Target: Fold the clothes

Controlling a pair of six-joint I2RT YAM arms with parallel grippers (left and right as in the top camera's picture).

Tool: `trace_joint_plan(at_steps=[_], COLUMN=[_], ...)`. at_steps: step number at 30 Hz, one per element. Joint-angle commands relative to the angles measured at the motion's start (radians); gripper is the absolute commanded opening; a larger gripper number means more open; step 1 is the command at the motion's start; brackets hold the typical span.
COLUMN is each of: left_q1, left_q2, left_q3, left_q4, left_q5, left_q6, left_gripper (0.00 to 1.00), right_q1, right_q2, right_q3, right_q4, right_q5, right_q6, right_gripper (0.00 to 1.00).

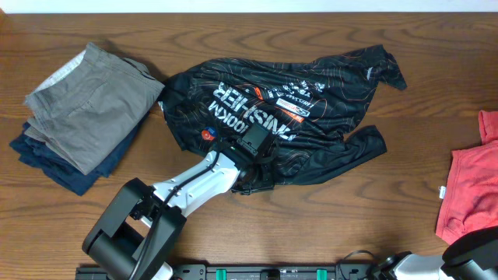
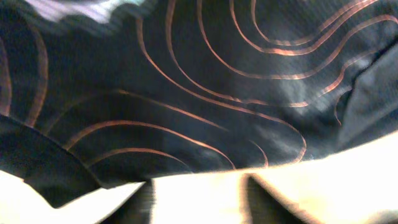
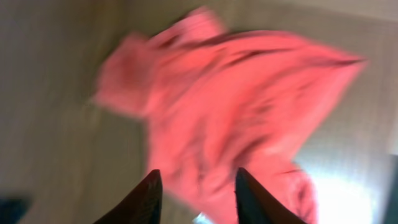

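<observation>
On the table point(image 1: 233, 39), crumpled thin jersey point(image 1: 327, 132).

Here's the desk point(image 1: 257, 39) from overhead, dark brown wood, grain running side to side across the whole view; soft sheen on the boards, no hard shadows; along the far edge a pale strip point(image 1: 327, 5) shows beyond the wood, wall or floor, can't tell which; over on the right wrist view the same surface looks washed-out and blurred, with a bright glare point(image 3: 351, 193) low at the right.
</observation>
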Motion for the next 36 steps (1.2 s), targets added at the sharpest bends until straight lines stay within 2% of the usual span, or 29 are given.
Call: trace_joint_plan(at_steps=[1, 3, 5, 9, 12, 20, 26, 27, 28, 30, 31, 33, 36], left_q1=[-0.002, -0.009, -0.030, -0.097, -0.148, -0.246, -0.246, -0.241, -0.234, -0.214, -0.201, -0.182, -0.134], left_q2=[0.008, 0.008, 0.008, 0.008, 0.008, 0.055, 0.169, 0.184, 0.198, 0.211, 0.211, 0.204, 0.174], left_q3=[-0.007, -0.007, -0.007, -0.007, -0.007, -0.007, -0.007, -0.007, -0.007, -0.007, -0.007, -0.007, -0.007], left_q4=[-0.006, -0.007, -0.004, 0.070, 0.123, 0.341, 0.504, 0.507, 0.506, 0.490, 0.460, 0.419, 0.311], left_q5=[0.129, 0.181, 0.168, 0.077, -0.002, -0.166, -0.258, -0.272, -0.278, -0.276, -0.274, -0.273, -0.268], left_q6=[-0.014, -0.058, -0.120, -0.217, -0.324, -0.572, -0.638, -0.642, -0.641, -0.640, -0.640, -0.635, -0.583], left_gripper=[0.70, 0.70, 0.71, 0.79, 0.80, 0.80, 0.79, 0.76, 0.63, 0.29, 0.20, 0.06, 0.06], right_q1=[0.067, 0.127, 0.195, 0.310, 0.373, 0.433, 0.436, 0.436, 0.436, 0.436, 0.436, 0.436, 0.436], right_q2=[-0.014, -0.014, -0.014, -0.014, -0.014, -0.014, -0.014, -0.014, -0.014, -0.014, -0.014, -0.014, -0.014], right_q3=[0.010, 0.010, 0.003, -0.031, -0.063, -0.095, -0.095, -0.095, -0.095, -0.095, -0.095, -0.095, -0.095], right_q4=[-0.028, -0.074, -0.113, -0.149, -0.153, -0.161, -0.181, -0.181, -0.182, -0.181, -0.181, -0.179, -0.177], right_q5=[-0.290, -0.302, -0.301, -0.281, -0.268, -0.268, -0.268, -0.268, -0.268, -0.268, -0.268, -0.267, -0.264], right_q6=[-0.140, -0.181, -0.227, -0.271, -0.275, -0.291, -0.294, -0.294, -0.294, -0.294, -0.294, -0.295, -0.301], right_gripper=[0.38, 0.38, 0.38, 0.39, 0.39, 0.39, 0.39, 0.39, 0.39, 0.39, 0.39, 0.38, 0.39])
